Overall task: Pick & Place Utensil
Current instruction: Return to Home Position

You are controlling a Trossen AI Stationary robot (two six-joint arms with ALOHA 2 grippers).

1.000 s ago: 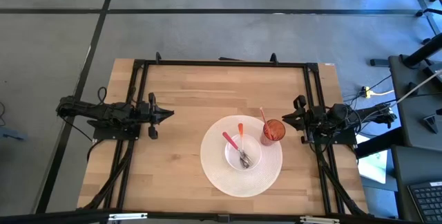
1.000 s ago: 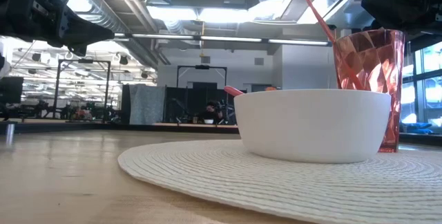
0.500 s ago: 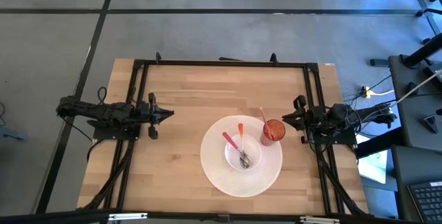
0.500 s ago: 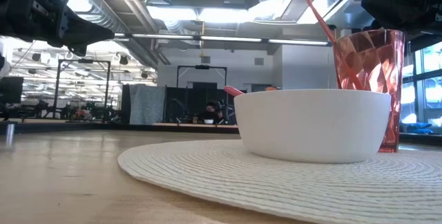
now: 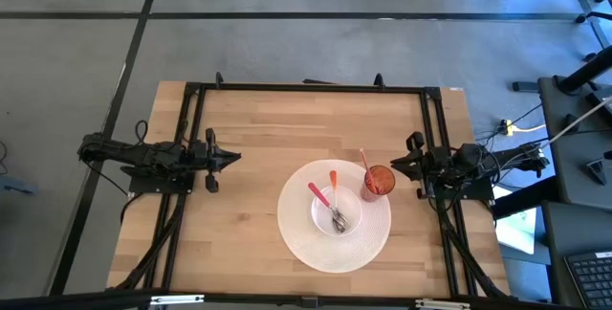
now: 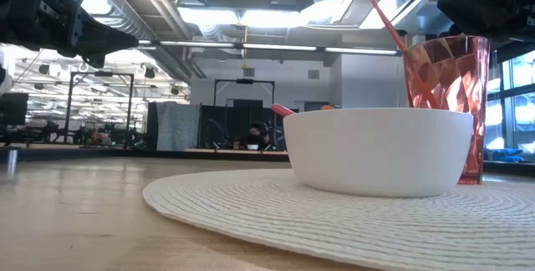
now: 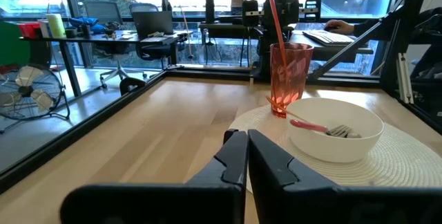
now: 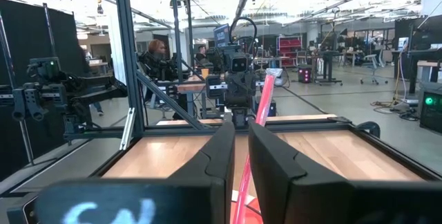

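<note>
High view, table (image 5: pixel 258 128): pale wood planks inside a dark metal frame.
High view, mat (image 5: pixel 296 238): round, white, woven, on the near right part of the table.
High view, bowl (image 5: pixel 350 201): round and white, at the mat's centre.
High view, fork (image 5: pixel 316 193): red handle, lying in the bowl with its metal head low in it.
High view, spoon (image 5: pixel 333 182): orange handle, in the bowl beside the fork, its end over the far rim.
High view, cup (image 5: pixel 378 182): orange, faceted, see-through, on the mat's edge just beside the bowl.
High view, straw (image 5: pixel 364 162): thin, orange, standing tilted in the cup.
High view, left pincer (image 5: pixel 229 157): arm folded low at the left edge, pointing inward, well apart from the mat.
High view, right pincer (image 5: pixel 395 165): arm folded at the right edge, its tip near the cup, not touching.
Low view, bowl (image 6: pixel 380 150): smooth, matte, rounded wall on the ribbed mat (image 6: pixel 251 204); a red handle tip peeks over its rim.
Low view, cup (image 6: pixel 447 95): diamond-cut wall, behind the bowl, straw (image 6: pixel 386 20) leaning out.
Left wrist view, left pincer (image 7: pixel 246 144): clenched, fingers nearly meeting, grasping nothing.
Left wrist view, contents: fork handle (image 7: pixel 307 124) rests inside the bowl (image 7: pixel 335 137).
Right wrist view, right pincer (image 8: pixel 240 137): clenched with a sliver of gap, grasping nothing; the straw (image 8: pixel 261 103) shows beyond it.
</note>
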